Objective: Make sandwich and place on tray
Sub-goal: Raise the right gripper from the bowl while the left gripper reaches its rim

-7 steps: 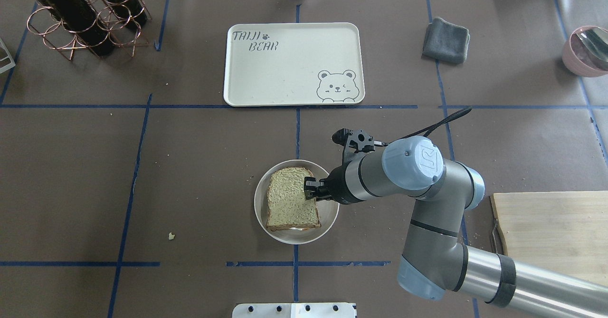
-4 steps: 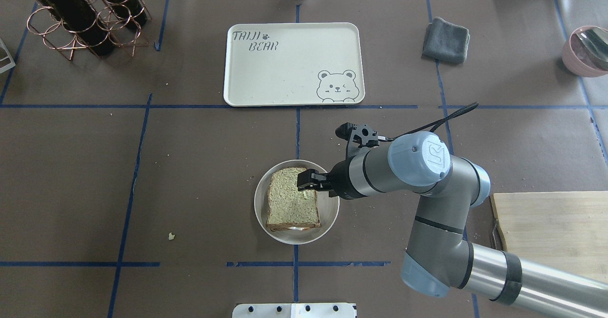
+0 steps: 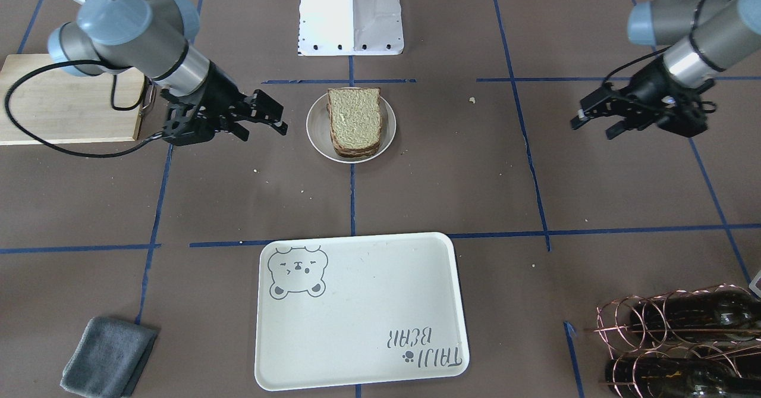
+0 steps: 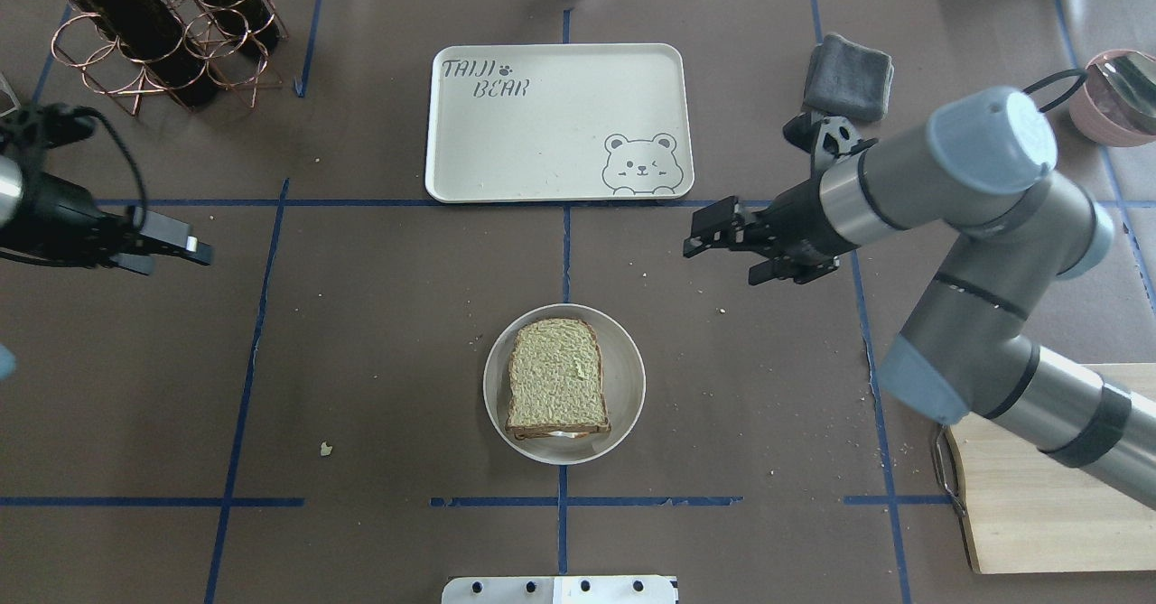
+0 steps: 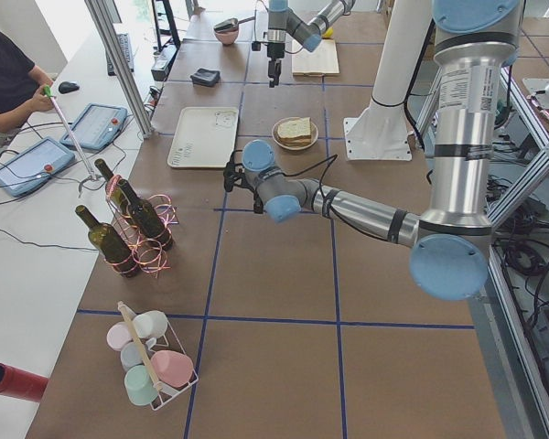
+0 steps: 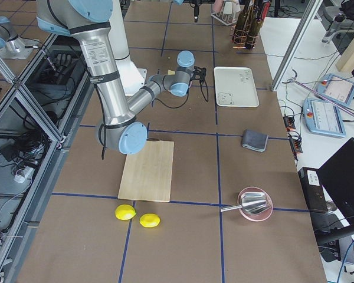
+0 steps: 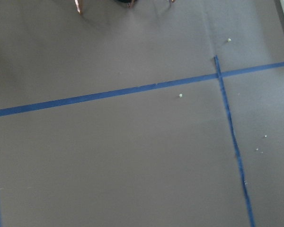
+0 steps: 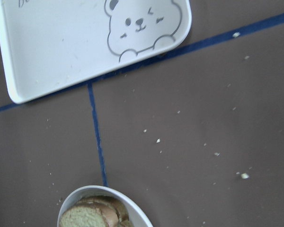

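The sandwich (image 4: 555, 376) lies on a small round grey-white plate (image 4: 626, 378) at the table's middle front: a tan-green top slice over a second slice, with only a white sliver of egg showing at its near edge. It also shows in the front-facing view (image 3: 355, 118) and at the bottom of the right wrist view (image 8: 92, 215). The cream tray (image 4: 560, 125) with bear drawing lies bare behind the plate. My right gripper (image 4: 720, 256) is open and empty, raised to the right between plate and tray. My left gripper (image 4: 176, 259) is open and empty at the far left.
A copper rack with wine bottles (image 4: 153, 26) stands back left. A folded grey cloth (image 4: 847, 76) lies right of the tray, a pink bowl (image 4: 1115, 98) at the far right edge. A wooden cutting board (image 4: 1048, 469) lies front right. Crumbs dot the table.
My right gripper has left the top bread slice and moved up, back and to the right, away from the plate. The left arm has come into view at the left edge.
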You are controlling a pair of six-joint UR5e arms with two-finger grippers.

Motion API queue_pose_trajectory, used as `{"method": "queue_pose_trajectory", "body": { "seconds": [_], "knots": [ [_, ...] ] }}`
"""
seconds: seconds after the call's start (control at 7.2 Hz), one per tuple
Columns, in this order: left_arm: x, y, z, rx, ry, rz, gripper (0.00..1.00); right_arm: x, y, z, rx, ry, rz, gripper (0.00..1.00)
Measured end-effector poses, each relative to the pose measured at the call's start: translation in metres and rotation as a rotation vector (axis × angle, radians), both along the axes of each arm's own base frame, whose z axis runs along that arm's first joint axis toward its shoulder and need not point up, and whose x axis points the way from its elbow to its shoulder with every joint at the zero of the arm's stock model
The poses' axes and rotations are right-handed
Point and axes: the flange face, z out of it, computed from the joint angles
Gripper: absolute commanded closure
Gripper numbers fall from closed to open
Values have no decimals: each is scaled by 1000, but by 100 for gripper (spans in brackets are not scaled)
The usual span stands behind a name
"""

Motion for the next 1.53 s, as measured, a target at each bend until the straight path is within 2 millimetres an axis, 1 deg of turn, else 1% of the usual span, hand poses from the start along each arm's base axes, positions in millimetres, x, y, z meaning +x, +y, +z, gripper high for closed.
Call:
{"method": "queue_pose_trajectory", "body": {
  "seconds": [0.14,0.28,0.42,0.56,0.69,0.83,0.97,1.11,1.25,1.39,1.53],
  "knots": [
    [64,19,-32,-62,24,0,28,42,-18,18,-17,-1,-3,0],
    [124,47,-57,-109,24,8,35,67,-25,33,-11,2,-11,0],
    [175,67,-86,-131,6,2,42,79,-27,42,-3,5,-17,0],
    [207,72,-113,-143,-20,-6,47,83,-28,46,0,6,-19,0],
    [227,78,-130,-147,-42,-8,50,85,-27,47,2,7,-20,0],
    [245,85,-138,-139,-56,-11,51,85,-27,49,0,9,-20,0],
    [258,91,-143,-131,-62,-11,51,86,-26,52,-3,12,-19,0],
    [266,92,-147,-127,-64,-12,51,86,-25,54,-6,14,-19,0],
    [273,93,-147,-127,-69,-9,58,87,-25,55,-7,15,-19,0],
    [280,97,-145,-129,-75,1,67,87,-25,56,-7,16,-19,0],
    [286,103,-146,-128,-76,13,70,87,-25,56,-7,16,-18,0]
  ]
}}
